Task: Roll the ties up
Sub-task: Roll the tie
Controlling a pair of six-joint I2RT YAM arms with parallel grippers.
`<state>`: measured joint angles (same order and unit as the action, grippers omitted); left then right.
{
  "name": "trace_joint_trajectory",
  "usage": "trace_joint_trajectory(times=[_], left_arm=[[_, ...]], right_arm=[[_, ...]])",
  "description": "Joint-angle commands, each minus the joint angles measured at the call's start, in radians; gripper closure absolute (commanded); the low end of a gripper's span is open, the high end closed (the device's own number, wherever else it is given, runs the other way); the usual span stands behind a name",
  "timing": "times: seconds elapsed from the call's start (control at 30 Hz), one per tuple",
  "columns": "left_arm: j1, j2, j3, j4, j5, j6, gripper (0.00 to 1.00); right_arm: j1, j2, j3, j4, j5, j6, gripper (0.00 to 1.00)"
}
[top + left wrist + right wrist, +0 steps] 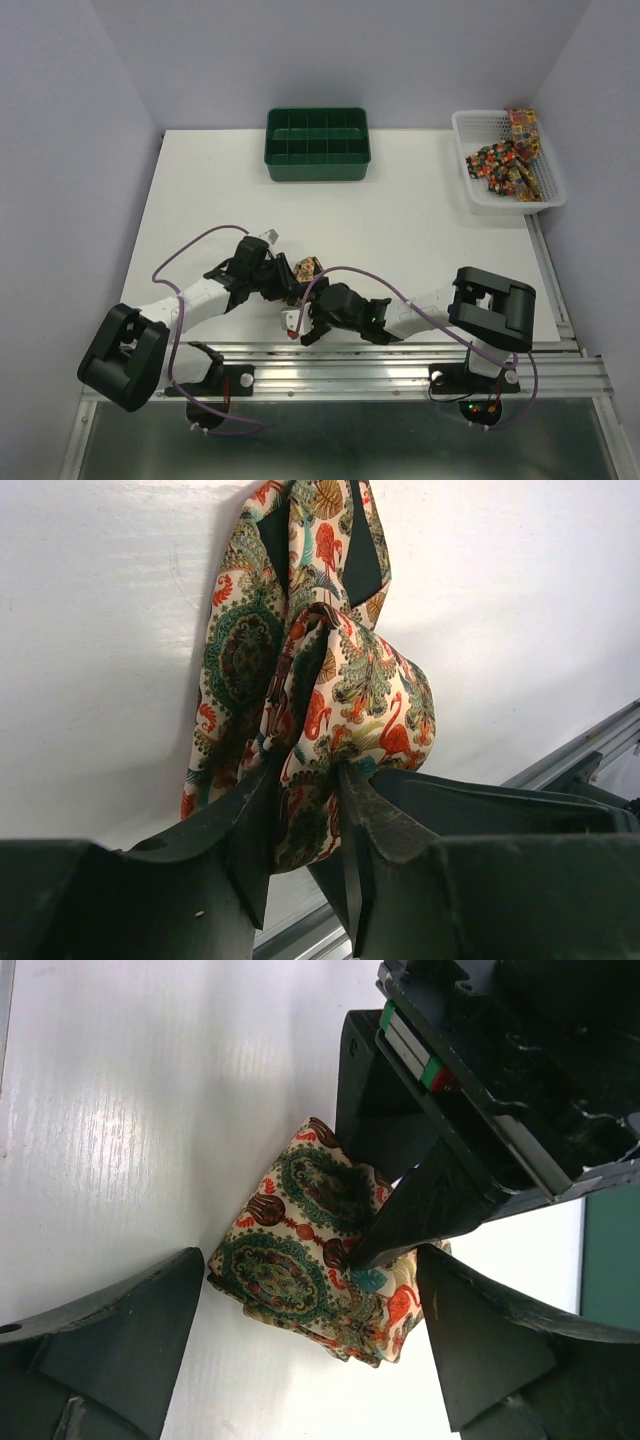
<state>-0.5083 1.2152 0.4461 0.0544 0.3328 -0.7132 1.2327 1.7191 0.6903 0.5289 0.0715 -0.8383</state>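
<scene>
Fabric tie, top cropped, clamped in left gripper.

Bright, even overhead light with soft shadows.
The table shines white, with streaked glare to the left of the right gripper. Ahead of the left gripper, the tie throws a soft grey shadow to its left. That gripper's near fingers look dark and slightly blurred. The top view is sharp and evenly lit.
</scene>
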Motion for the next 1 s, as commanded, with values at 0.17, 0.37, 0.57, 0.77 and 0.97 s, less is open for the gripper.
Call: trace_joint_trajectory(times=[0.17, 0.37, 0.57, 0.77, 0.97], left_arm=[[0.019, 0.018, 0.016, -0.053, 0.017, -0.002, 0.60], [0.033, 0.012, 0.003, -0.053, 0.028, -0.009, 0.60], [0.045, 0.003, -0.004, -0.053, 0.032, -0.014, 0.60], [0.059, -0.003, -0.007, -0.053, 0.043, -0.014, 0.60], [0.070, -0.031, 0.000, -0.053, 0.055, -0.011, 0.52]], right_arm=[[0.011, 0.023, -0.008, -0.047, -0.021, 0.163, 0.22], [0.013, 0.054, 0.002, -0.030, -0.007, 0.215, 0.29], [0.007, 0.074, 0.009, -0.030, 0.013, 0.255, 0.39], [-0.010, 0.082, 0.002, -0.034, -0.007, 0.306, 0.45], [-0.027, 0.108, 0.015, -0.032, -0.012, 0.338, 0.50]])
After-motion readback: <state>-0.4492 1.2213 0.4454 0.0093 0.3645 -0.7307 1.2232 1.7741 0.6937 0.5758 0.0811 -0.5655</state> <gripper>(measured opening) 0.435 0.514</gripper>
